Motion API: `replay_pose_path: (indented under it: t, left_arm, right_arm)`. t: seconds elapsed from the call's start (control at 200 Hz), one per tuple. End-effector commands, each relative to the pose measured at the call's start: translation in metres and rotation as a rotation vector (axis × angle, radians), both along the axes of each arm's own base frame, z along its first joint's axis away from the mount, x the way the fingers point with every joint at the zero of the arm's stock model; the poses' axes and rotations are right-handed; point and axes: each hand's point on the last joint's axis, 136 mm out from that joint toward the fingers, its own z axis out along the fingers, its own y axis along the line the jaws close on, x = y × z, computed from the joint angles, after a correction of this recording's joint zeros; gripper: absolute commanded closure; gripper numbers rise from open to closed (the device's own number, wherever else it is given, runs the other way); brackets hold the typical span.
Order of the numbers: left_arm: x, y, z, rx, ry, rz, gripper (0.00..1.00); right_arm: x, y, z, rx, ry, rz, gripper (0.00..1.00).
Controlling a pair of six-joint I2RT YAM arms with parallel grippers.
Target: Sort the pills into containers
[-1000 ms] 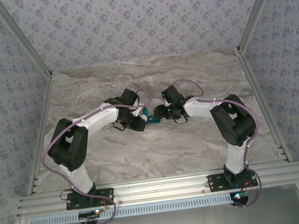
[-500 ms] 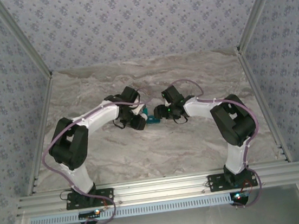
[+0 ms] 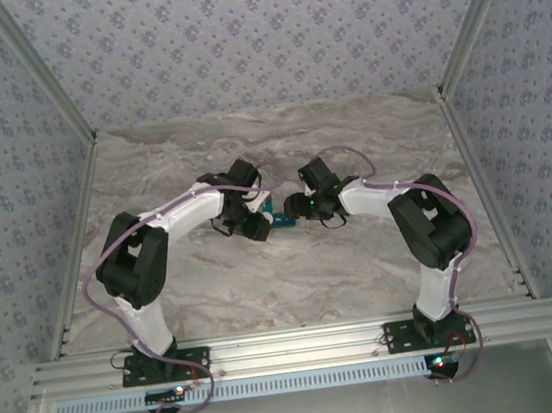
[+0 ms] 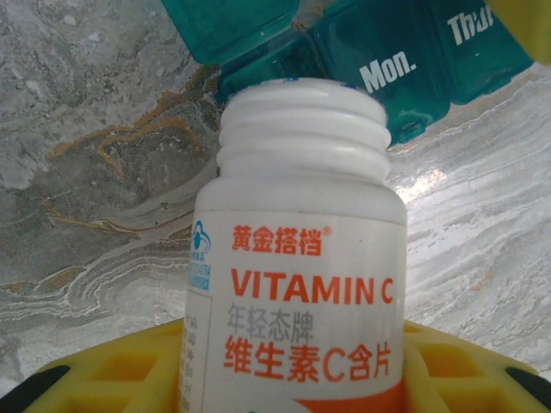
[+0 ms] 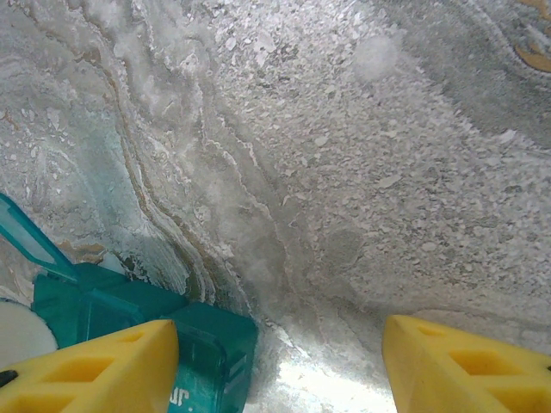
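Observation:
A white Vitamin C bottle (image 4: 297,258) with no cap is held between the yellow fingers (image 4: 112,379) of my left gripper (image 4: 293,370), its open mouth pointing at the teal pill box (image 4: 379,60). One lid of the box (image 4: 232,26) stands open; others read "Mon." and "Thu". In the top view the box (image 3: 280,220) lies between my left gripper (image 3: 257,219) and right gripper (image 3: 296,207). My right gripper (image 5: 280,361) is open, one finger (image 5: 103,370) over the end of the pill box (image 5: 129,318), the other over bare table. The pills are out of view.
The marble-patterned table (image 3: 295,275) is bounded by patterned walls on three sides, with a metal rail (image 3: 293,345) at the near edge. Both arms reach inward and meet at the table's middle.
My left arm has shifted slightly, its elbow moving a little to the right. The right arm and the pill box have stayed put.

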Motion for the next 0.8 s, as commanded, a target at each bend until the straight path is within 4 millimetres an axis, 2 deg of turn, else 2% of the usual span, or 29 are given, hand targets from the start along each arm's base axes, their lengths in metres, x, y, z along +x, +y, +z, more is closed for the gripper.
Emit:
replay_pose_path:
  t: [0.0, 0.22, 0.795]
  left_arm:
    - [0.0002, -0.0008, 0.0037, 0.019, 0.005, -0.025, 1.00]
    - [0.0039, -0.0013, 0.0100, 0.035, 0.002, -0.031, 1.00]
    - [0.0018, -0.0001, 0.0090, 0.082, 0.048, -0.053, 1.00]
  right_arm:
    - [-0.0063, 0.0028, -0.0116, 0.001, 0.033, 0.003, 0.34]
    - [-0.0058, 0.0037, -0.0110, 0.003, 0.033, 0.005, 0.34]
    - [-0.0040, 0.0032, -0.0096, 0.000, 0.033, 0.001, 0.34]
